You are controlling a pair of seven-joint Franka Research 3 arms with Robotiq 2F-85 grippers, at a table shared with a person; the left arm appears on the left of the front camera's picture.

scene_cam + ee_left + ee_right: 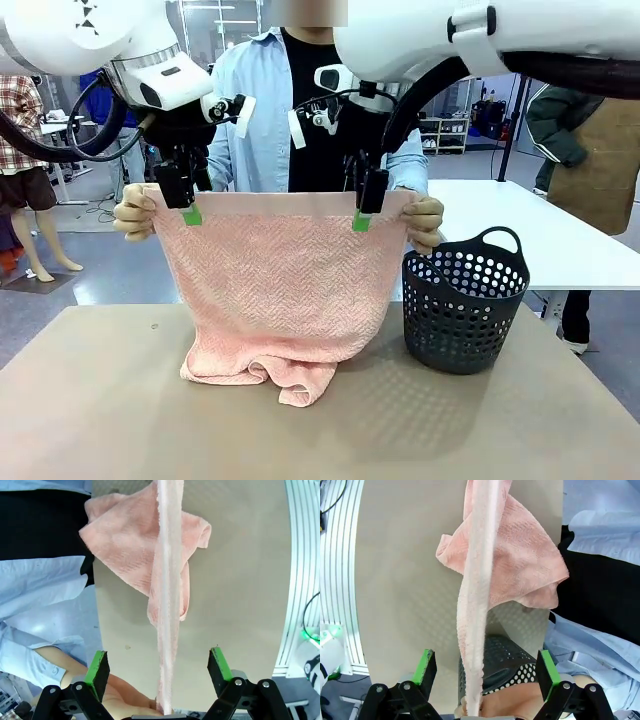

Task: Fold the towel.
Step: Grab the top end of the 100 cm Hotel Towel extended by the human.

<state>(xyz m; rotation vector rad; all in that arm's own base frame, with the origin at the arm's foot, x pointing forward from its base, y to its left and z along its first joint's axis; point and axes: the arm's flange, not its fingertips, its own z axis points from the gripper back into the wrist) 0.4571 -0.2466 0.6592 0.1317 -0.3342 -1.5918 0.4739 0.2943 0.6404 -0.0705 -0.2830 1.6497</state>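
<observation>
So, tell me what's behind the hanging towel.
The person stands behind the towel, hands gripping its top corners. The cloth hides their lower torso and part of the table's far edge.

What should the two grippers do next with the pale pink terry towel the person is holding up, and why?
Probably close both. The left gripper and right gripper stand open astride the top edge of the pale pink terry towel, which the person's hands hold up at its corners.

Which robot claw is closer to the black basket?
The right claw, at the top corner of the towel on the side of the basket; the left claw hangs at the opposite corner, farther away.
</observation>
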